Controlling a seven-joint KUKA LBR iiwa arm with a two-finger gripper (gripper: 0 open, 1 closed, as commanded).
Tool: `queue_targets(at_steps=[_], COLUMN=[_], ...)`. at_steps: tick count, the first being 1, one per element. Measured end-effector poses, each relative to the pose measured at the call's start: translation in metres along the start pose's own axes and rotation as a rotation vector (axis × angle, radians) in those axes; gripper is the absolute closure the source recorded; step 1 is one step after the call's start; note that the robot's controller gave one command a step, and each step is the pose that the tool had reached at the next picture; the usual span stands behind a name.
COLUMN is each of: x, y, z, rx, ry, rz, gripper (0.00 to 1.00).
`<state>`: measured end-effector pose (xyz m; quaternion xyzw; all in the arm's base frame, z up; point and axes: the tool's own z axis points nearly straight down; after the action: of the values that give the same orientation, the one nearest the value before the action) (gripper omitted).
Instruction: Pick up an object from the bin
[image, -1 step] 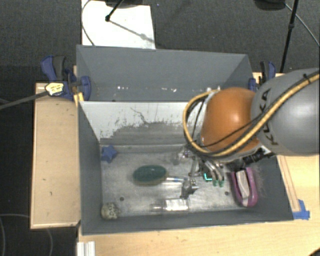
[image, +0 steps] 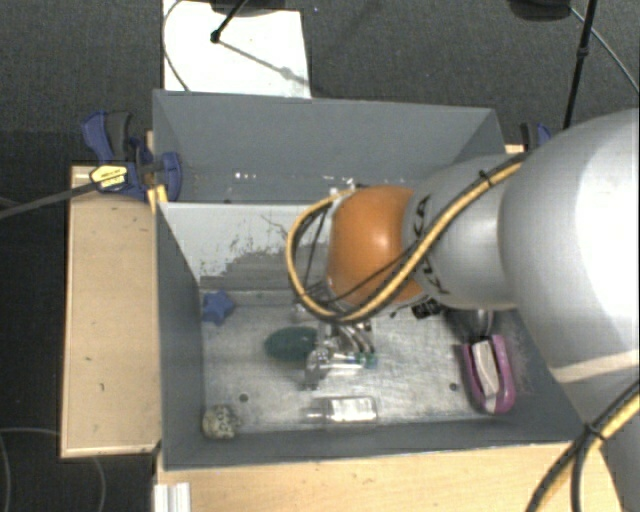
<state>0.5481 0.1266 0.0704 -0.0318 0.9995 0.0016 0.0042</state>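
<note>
My gripper (image: 330, 362) reaches down from under the orange cover to the middle of the bin floor. Its metal fingers sit just right of a dark green rounded object (image: 289, 345), which touches or nearly touches them. A small teal piece (image: 368, 357) shows at the gripper's right side. A clear plastic piece with a white label (image: 343, 409) lies flat just in front of the gripper. I cannot make out the gap between the fingers.
A blue object (image: 216, 306) lies against the left wall. A speckled grey-yellow ball (image: 220, 423) sits in the front left corner. A purple and white object (image: 488, 374) lies along the right side under the arm.
</note>
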Motion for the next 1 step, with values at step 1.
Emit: queue_targets(at_steps=[1], x=[0.0001], y=[-0.0093], z=[-0.0313], rx=[0.002], ry=[0.002], rz=[0.078], gripper=[0.00])
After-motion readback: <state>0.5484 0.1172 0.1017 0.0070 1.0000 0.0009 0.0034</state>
